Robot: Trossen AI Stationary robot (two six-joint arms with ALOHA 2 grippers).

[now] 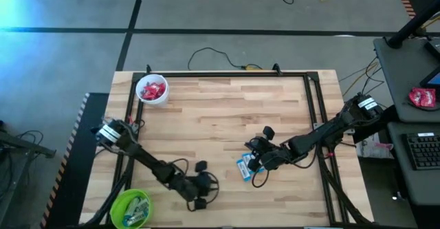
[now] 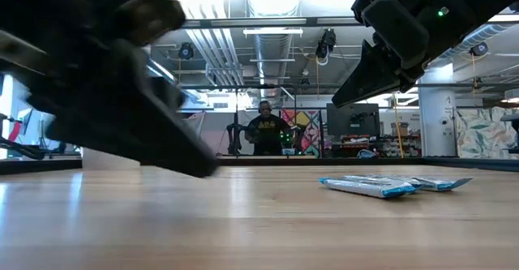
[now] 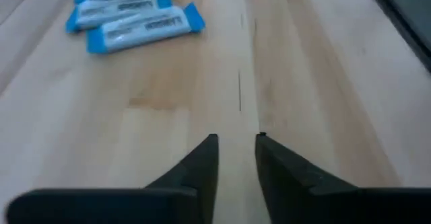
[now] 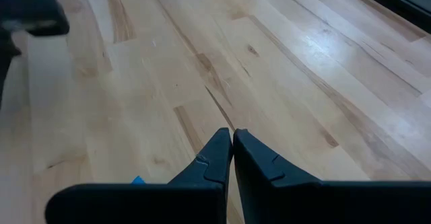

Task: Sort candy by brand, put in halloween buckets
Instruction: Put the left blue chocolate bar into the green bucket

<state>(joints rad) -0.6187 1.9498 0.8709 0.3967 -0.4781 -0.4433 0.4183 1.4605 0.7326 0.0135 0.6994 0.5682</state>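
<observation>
Three light blue and white candy bars lie flat, side by side, on the wooden table, also seen in the high view and the low view. My left gripper is low over bare wood to the left of them, open by a narrow gap with nothing in it. My right gripper hangs shut just above the bars, holding nothing. The white bucket at the far left holds red candy. The lime green bucket at the near left holds blue and white candy.
A dark frame runs around the table's edges. Cables lie on the floor behind the table. A desk with a keyboard stands to the right. In the low view a person stands far back in the room.
</observation>
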